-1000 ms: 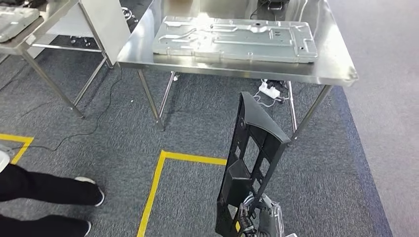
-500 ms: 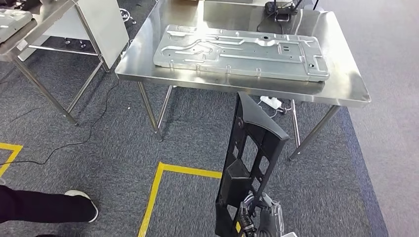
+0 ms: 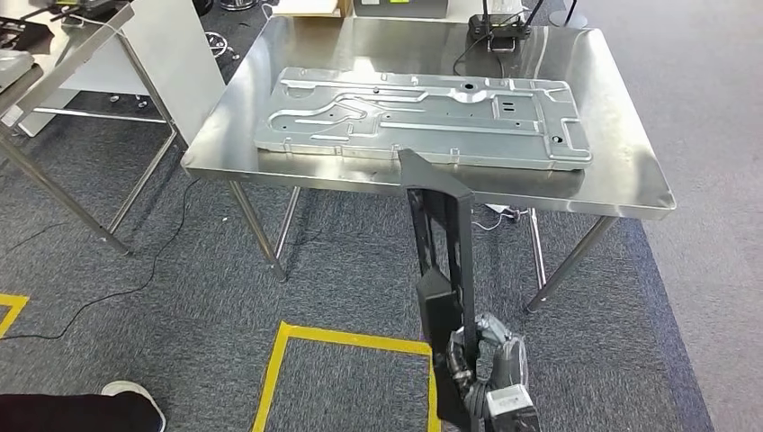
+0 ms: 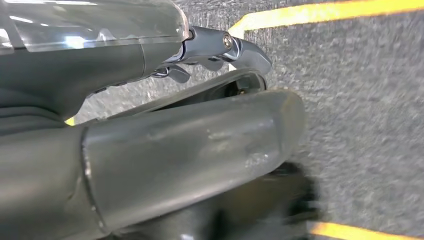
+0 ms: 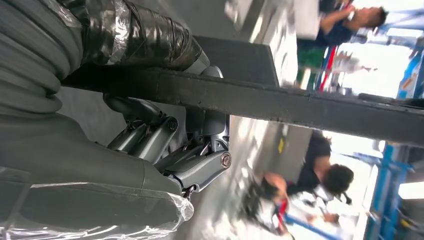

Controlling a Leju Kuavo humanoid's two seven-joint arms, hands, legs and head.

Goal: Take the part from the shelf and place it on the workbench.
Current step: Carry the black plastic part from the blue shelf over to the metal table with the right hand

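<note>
The part [image 3: 441,234] is a long black plastic frame with cut-outs, standing almost upright in the head view. My right hand [image 3: 486,360] grips its lower end; its top overlaps the front edge of the steel workbench [image 3: 621,180]. In the right wrist view my right hand [image 5: 190,150] has its fingers wrapped around the part's black bar [image 5: 300,107]. My left hand [image 4: 150,150] hangs over the grey carpet with nothing in it, thumb and fingers apart.
A large pressed metal plate [image 3: 423,112] covers much of the workbench; a black device [image 3: 497,36] with cables sits at its far edge. Another steel table [image 3: 54,45] and a white panel [image 3: 175,54] stand left. Yellow floor tape [image 3: 342,337] and a person's shoe [image 3: 130,396] are nearby.
The whole view has shifted, and the workbench now shows nearer and more fully. The part stands straighter, its top now reaching the bench's front edge. The person's legs have slid down the view.
</note>
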